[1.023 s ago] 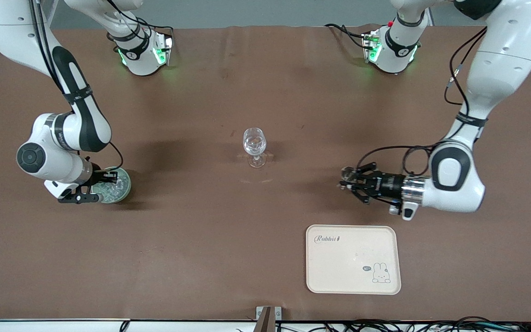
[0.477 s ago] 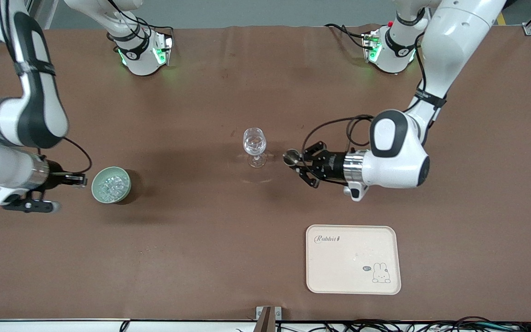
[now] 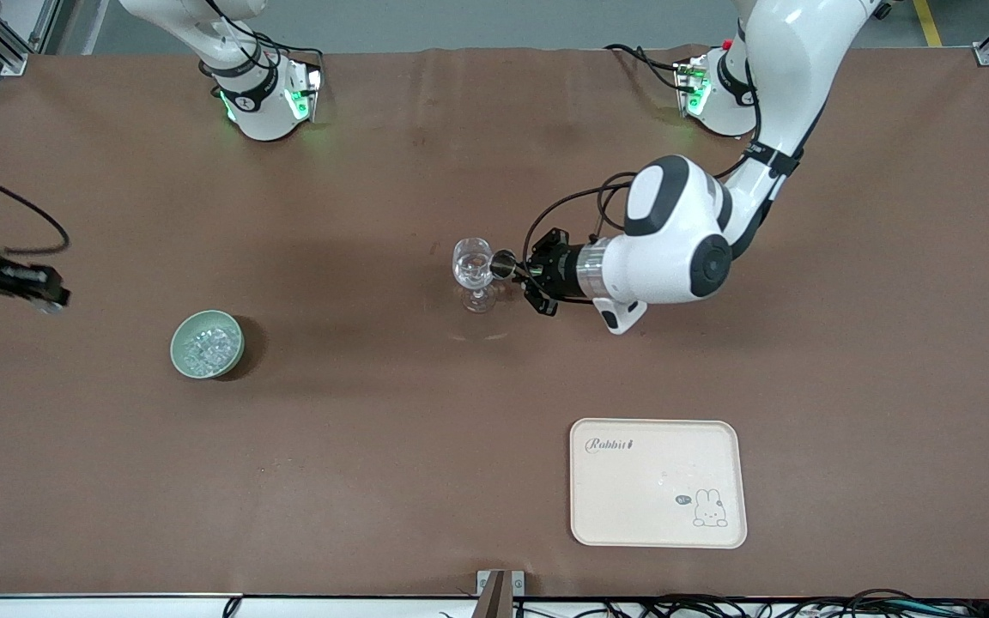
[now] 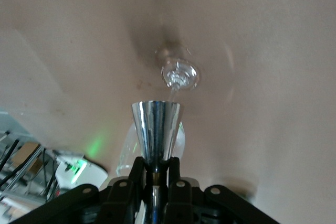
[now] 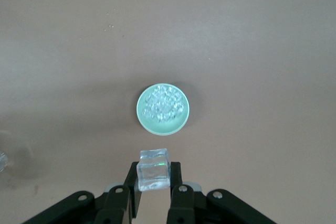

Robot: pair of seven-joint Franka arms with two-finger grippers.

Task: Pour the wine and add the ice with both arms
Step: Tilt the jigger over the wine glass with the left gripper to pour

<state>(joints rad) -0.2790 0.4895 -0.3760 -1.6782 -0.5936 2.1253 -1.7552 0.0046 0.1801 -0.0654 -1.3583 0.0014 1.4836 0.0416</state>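
Note:
A clear stemmed glass (image 3: 473,268) stands mid-table. My left gripper (image 3: 522,273) is beside its bowl, shut on the stem of a small shiny metal cup (image 3: 503,264) whose mouth points at the glass. In the left wrist view the cup (image 4: 156,127) sits in the gripper (image 4: 156,162) with the glass (image 4: 179,73) past its lip. No wine patch shows on the cloth. Ice (image 3: 207,345) fills a green bowl (image 3: 183,330). My right gripper (image 3: 46,292) is high over the table's right-arm end. It is shut on one ice cube (image 5: 153,170), with the bowl (image 5: 144,120) below.
A cream tray (image 3: 658,481) with a rabbit print lies nearer the front camera than the glass, toward the left arm's end. The arm bases (image 3: 267,103) (image 3: 722,99) stand along the edge farthest from the camera. A small metal bracket (image 3: 500,588) sits at the nearest edge.
My left gripper has carried the metal cup from near the tray to the glass's bowl. My right gripper has left the ice bowl and risen toward the right-arm end, holding a cube.

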